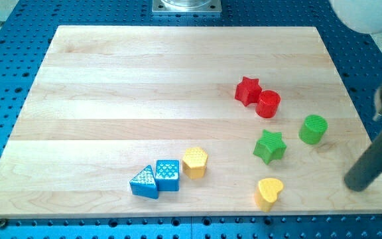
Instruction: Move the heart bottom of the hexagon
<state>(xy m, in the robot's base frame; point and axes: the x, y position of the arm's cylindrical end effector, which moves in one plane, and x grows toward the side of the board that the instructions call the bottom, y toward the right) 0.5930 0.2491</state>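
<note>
We are resting our tip (pixel 355 186) on the surface (pixel 111 99), well to the view's right of the yellow heart (pixel 269 192) and touching no block; this rod has no gripper, so nothing is held. The heart is lying near the bottom edge, right of and slightly below the yellow hexagon (pixel 195 162). We are judging that a leftward push from the heart's right side suits best, keeping low so it is ending under the hexagon and beside the blue cube (pixel 168 175). The green star (pixel 270 147) is sitting above the heart.
</note>
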